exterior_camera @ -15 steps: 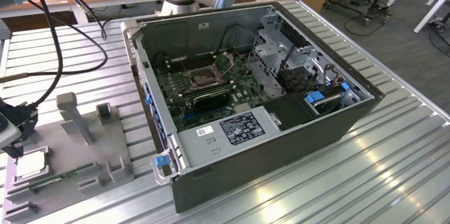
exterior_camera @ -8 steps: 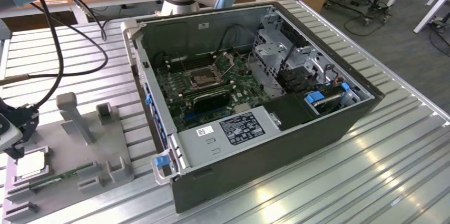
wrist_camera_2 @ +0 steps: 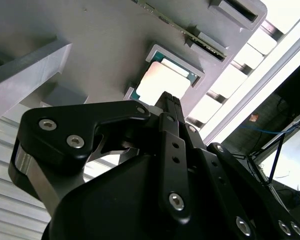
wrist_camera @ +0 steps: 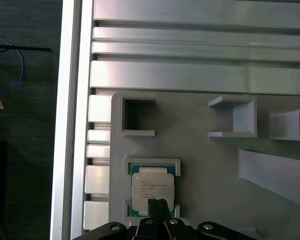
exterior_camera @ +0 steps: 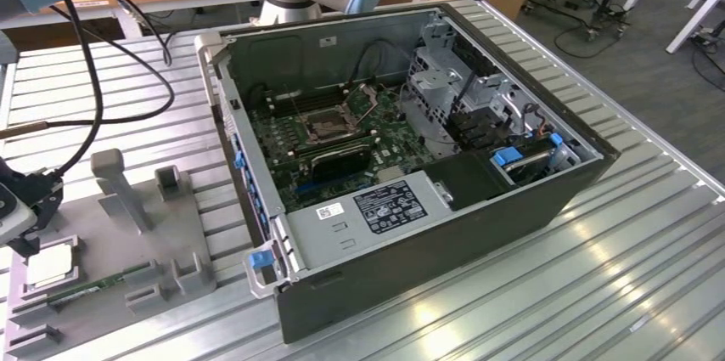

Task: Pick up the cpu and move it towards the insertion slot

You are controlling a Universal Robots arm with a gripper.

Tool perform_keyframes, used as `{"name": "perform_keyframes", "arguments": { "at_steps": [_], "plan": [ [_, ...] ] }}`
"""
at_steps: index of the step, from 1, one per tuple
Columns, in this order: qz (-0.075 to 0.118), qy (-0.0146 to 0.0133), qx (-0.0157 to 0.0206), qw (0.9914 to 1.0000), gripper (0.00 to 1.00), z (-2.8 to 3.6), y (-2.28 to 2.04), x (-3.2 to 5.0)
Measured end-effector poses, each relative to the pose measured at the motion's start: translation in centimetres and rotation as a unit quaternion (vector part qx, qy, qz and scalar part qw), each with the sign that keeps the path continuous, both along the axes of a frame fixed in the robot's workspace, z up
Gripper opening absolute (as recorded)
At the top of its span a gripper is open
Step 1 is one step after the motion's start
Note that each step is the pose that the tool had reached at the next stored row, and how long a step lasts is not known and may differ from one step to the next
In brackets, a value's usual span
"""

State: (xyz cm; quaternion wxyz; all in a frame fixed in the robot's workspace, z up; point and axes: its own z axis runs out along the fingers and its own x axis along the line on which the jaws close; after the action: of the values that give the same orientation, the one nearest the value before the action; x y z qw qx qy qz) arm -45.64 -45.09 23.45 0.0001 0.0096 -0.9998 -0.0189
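The cpu [exterior_camera: 51, 266] lies flat in a square recess of the grey tray [exterior_camera: 170, 225] at the exterior view's left, its pale metal face up. Both wrist views show it [wrist_camera_2: 162, 82] [wrist_camera: 151, 187] framed by the recess corners. My gripper [exterior_camera: 24, 247] hangs just above its near edge, shut, the two black fingertips pressed together [wrist_camera_2: 170, 100] [wrist_camera: 158, 204] with nothing between them. The tips do not touch the chip. The insertion slot [exterior_camera: 326, 127], a silver-framed square socket, sits on the green board inside the open computer case, well off to the exterior view's right.
The open computer case [exterior_camera: 453, 234] stands in the middle of the ribbed metal table [exterior_camera: 589, 293]. A green memory stick [exterior_camera: 85, 289] lies on the tray beside the cpu. Grey upright holders [exterior_camera: 119, 187] rise from the tray. Black cables [exterior_camera: 97, 81] hang at the left.
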Motion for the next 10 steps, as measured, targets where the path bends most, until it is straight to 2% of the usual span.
{"name": "perform_keyframes", "arguments": {
  "at_steps": [10],
  "plan": [
    [0.000,0.0000,0.0000,1.00000,0.11,-0.01,0.00,0.00]
  ]
}}
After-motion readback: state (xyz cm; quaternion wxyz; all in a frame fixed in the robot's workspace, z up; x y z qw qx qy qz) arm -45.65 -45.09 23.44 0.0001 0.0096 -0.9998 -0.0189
